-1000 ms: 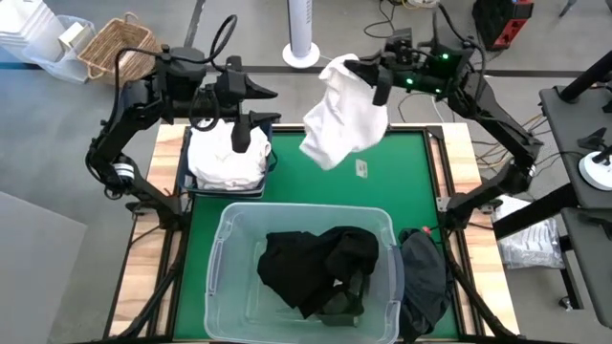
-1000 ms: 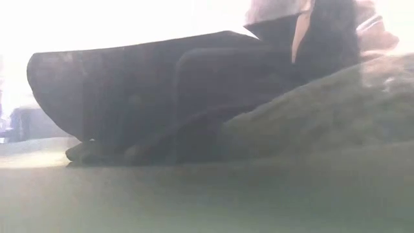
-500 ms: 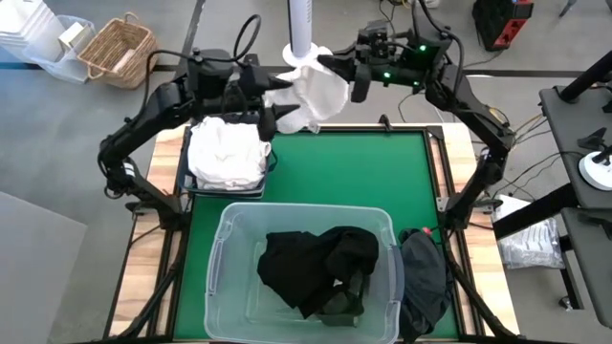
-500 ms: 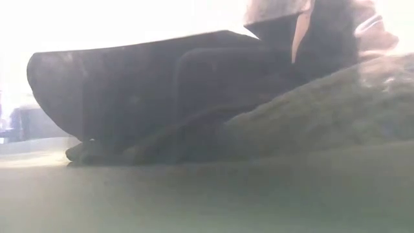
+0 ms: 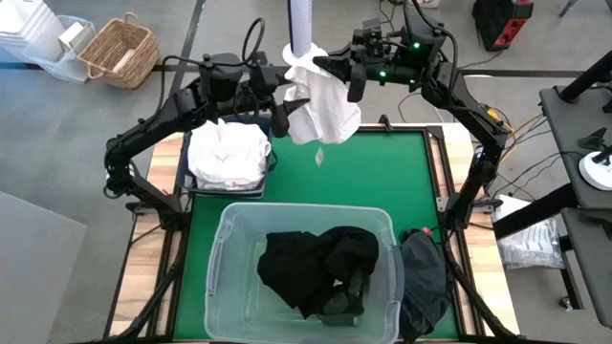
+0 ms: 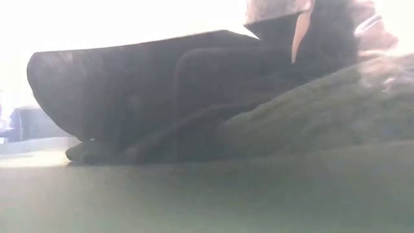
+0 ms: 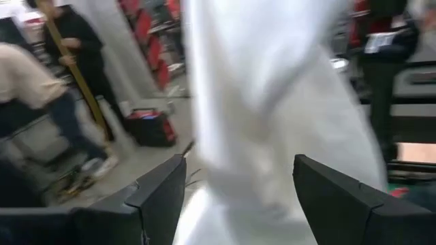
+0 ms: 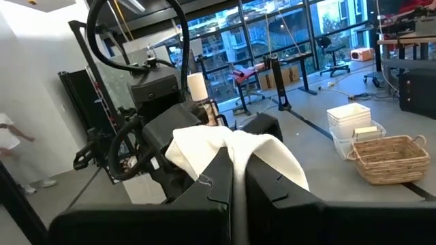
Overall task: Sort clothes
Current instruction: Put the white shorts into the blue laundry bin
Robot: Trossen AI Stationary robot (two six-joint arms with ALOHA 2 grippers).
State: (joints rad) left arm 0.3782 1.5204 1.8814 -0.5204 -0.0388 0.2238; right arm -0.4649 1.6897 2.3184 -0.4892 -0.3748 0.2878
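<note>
A white garment hangs above the green table's far edge, with my right gripper shut on its top. A small tag dangles below it. My left gripper is open beside it on the left. In the left wrist view its fingers stand on either side of the hanging cloth. White clothes lie piled in the navy bin at the far left. Black clothes lie in the clear tub. My right gripper pinches a bunched top part of the white garment between its two shut fingers, coming nearly level from the table's right side. The cloth drapes over the fingertips and hangs slack below, clear of the table. My left gripper: I cannot tell whether it touches the cloth.
A dark grey garment lies on the table to the right of the tub. The green mat lies bare between the tub and the far edge. Dark cloth fills the low view. People stand in the room beyond.
My right gripper has carried the white garment toward the table's far left and slightly up. The cloth swung and bunched, and now hangs down. My left gripper has moved right from above the white pile toward the garment and now stands level around it.
</note>
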